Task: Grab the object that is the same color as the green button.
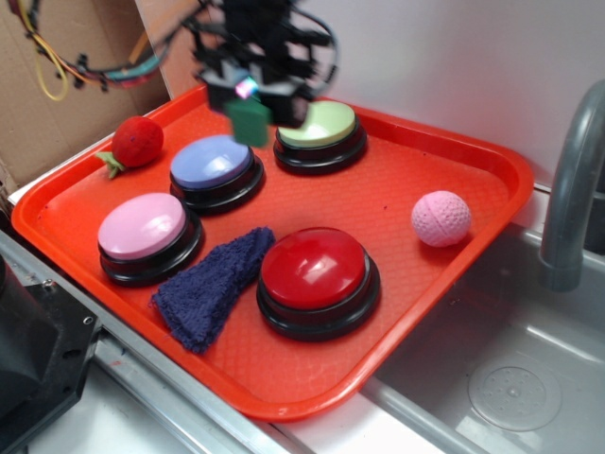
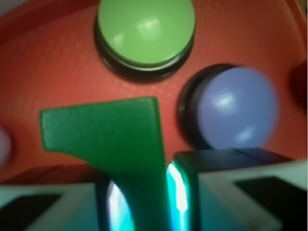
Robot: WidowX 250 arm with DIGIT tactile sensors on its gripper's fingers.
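tray: orange tray (image 1: 397, 312) on the counter beside a sink (image 1: 510, 378), grey faucet (image 1: 572, 189) at 3 o'clock of the exterior view
cloth: dark blue cloth (image 1: 213, 284), nearest item, at 7 o'clock on the tray, touching the red button's base
red button: red button (image 1: 317, 270) at 6 o'clock, front centre of the tray
pink button: pink button (image 1: 144, 227) at 9 o'clock, just beside the cloth's far end
ball: pink dimpled ball (image 1: 440, 218) at 3 o'clock, well apart from the buttons
blue button: blue button (image 1: 213, 163) behind the pink one; in the wrist view it sits at 3 o'clock (image 2: 236, 108)
strawberry: red toy strawberry (image 1: 137, 142) at 10 o'clock, near the tray's left rim
green button: green button (image 1: 321, 126) at 12 o'clock, far side of the tray; wrist view has it at 12 o'clock too (image 2: 146, 31)
gripper: gripper (image 1: 248, 95) up off the tray, between blue and green buttons, blurred in the exterior view; wrist view (image 2: 139, 202) shows the jaws closed narrow onto the block's stem
block: dark green block (image 1: 249, 120) clamped in the jaws, hanging clear above the tray, just at 9 o'clock of the green button; wrist view (image 2: 113, 139) shows its wider end sticking out past the fingertips, tray surface visible behind it
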